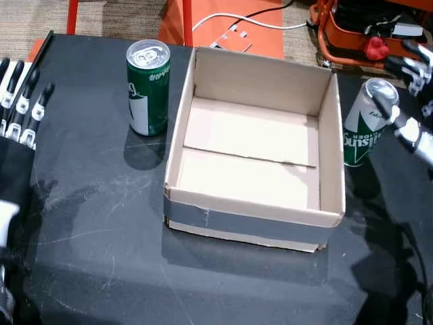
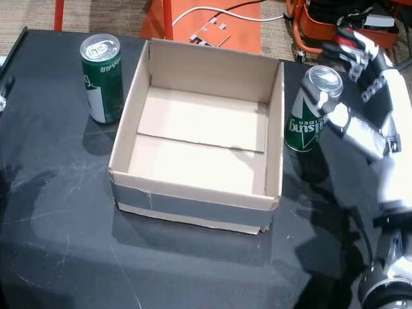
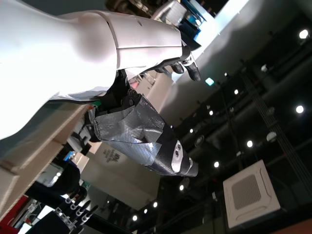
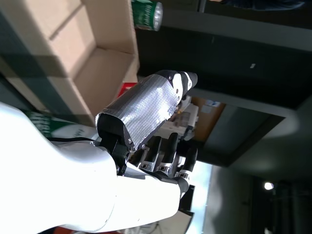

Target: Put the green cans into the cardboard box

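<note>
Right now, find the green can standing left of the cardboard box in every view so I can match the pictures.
Head views: left can upper left, upright, apart from the cardboard box; likewise in the other.
Left wrist view: not in it.
Right wrist view: top centre, on its side because the picture is turned, beyond the box.
Shared landmark: the box.

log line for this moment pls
box: empty | left can: on table | right can: right hand beside it | left hand: open
</note>
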